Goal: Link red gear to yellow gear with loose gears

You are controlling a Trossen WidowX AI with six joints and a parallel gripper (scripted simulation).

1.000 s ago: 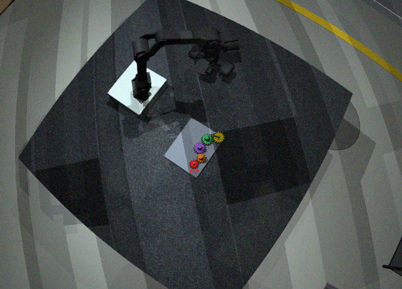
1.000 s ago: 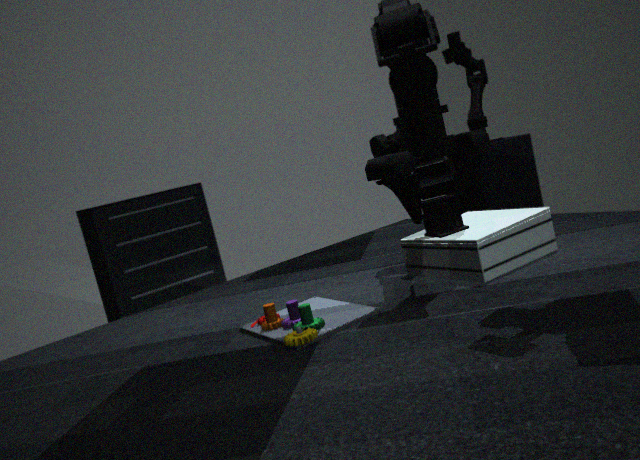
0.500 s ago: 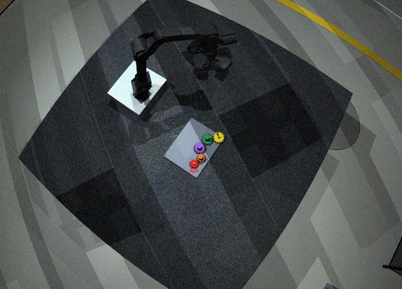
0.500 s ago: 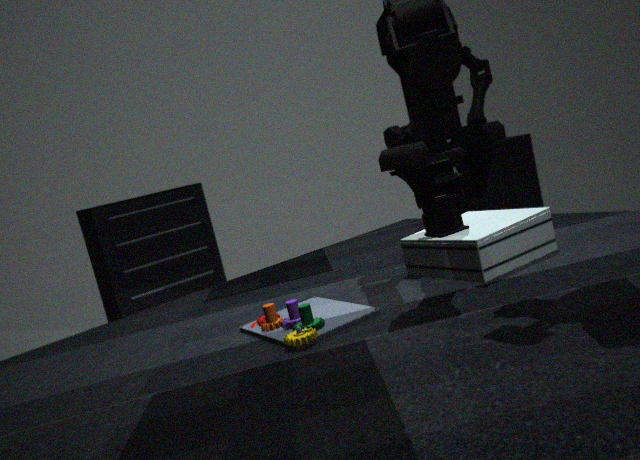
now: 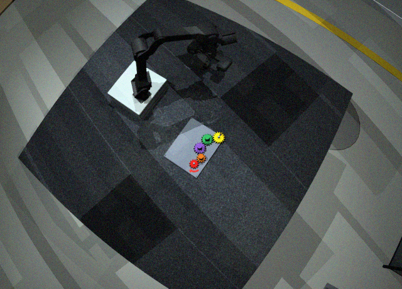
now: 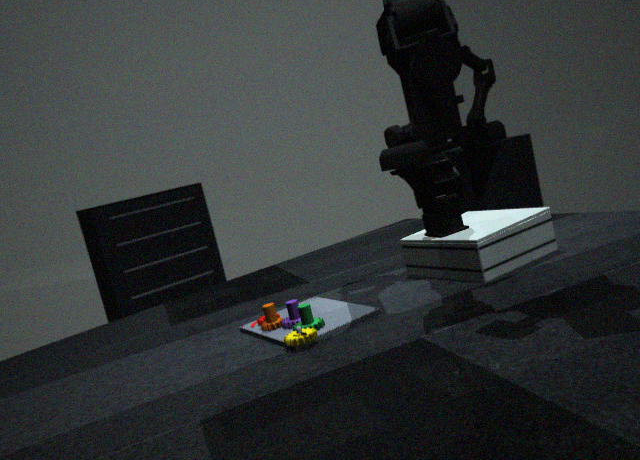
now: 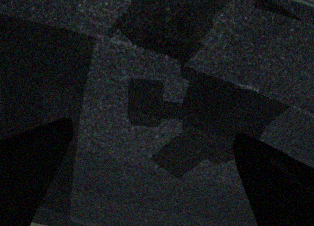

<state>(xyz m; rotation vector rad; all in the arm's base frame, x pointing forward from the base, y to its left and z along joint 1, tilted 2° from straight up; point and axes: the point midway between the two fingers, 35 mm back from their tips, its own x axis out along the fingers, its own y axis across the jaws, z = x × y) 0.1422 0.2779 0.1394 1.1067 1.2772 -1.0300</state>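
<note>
Three toothed gears with smooth round handles, one orange [image 5: 201,158] [image 6: 269,321], one purple [image 5: 199,147] [image 6: 292,315] and one green [image 5: 206,139] [image 6: 308,321], stand on the flat grey board [image 5: 180,149] [image 6: 338,310]. From above, they run between the red gear [image 5: 192,165] at the board's 6 o'clock and the yellow gear [image 5: 217,137] [image 6: 300,337] at 2 o'clock — perhaps all meshing; the light is poor. The gripper [image 5: 212,60] [image 6: 447,199] [image 7: 155,134], toward 12 o'clock, has fingers wide apart — nothing between. The table [image 5: 227,198] [image 6: 361,398] [image 7: 123,187] is dark and speckled, the wall [image 6: 258,109] plain grey.
</note>
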